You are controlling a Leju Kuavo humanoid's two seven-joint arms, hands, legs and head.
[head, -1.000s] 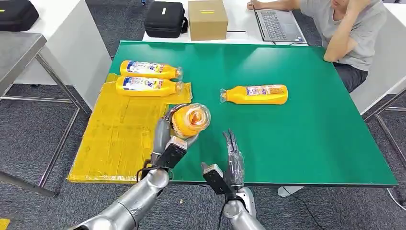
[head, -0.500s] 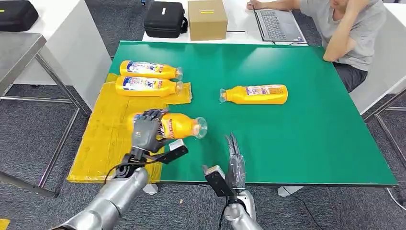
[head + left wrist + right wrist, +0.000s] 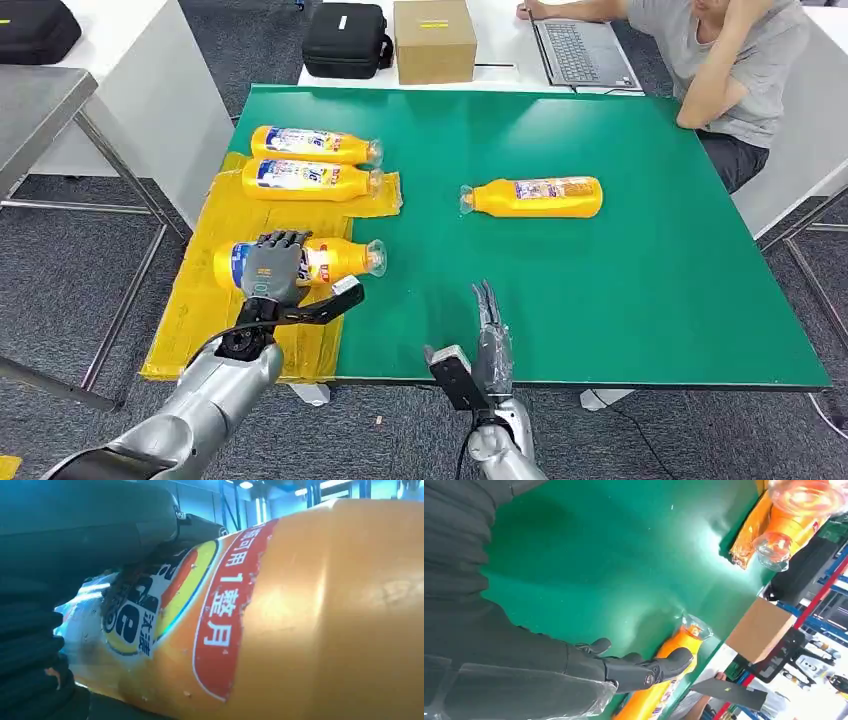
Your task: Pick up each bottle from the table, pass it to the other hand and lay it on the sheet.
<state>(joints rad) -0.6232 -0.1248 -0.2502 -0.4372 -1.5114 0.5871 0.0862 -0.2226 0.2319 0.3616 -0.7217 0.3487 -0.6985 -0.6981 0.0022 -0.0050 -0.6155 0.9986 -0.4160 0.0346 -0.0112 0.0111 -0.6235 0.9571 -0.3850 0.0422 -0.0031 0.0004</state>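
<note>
the left hand (image 3: 272,268) grips an orange bottle (image 3: 335,260) around its labelled middle, dark fingers (image 3: 280,240) wrapped over the top of it. the bottle lies on its side in the grasp, over the near part of the yellow sheet (image 3: 215,320), its clear cap end sticking out past the hand toward the green table (image 3: 620,290); whether it touches the sheet cannot be told. in the left wrist view the same bottle (image 3: 300,615) sits tight against the hand, its red and blue label close to the lens.

beyond the left hand, farther along the sheet, two more orange bottles (image 3: 310,163) lie on their sides next to each other, caps pointing toward the table's middle.

the right hand (image 3: 491,335) stands at the near edge of the table, off to the cap side of the held bottle, fingers (image 3: 487,300) straight and spread, holding nothing. well beyond it and a little to its outer side, a single orange bottle (image 3: 535,197) lies on the green surface; the right wrist view shows it just past the fingertips (image 3: 674,660).

far past both hands a person (image 3: 730,60) sits at a laptop (image 3: 580,50), with a cardboard box (image 3: 433,40) and a black case (image 3: 346,40) beside it.
</note>
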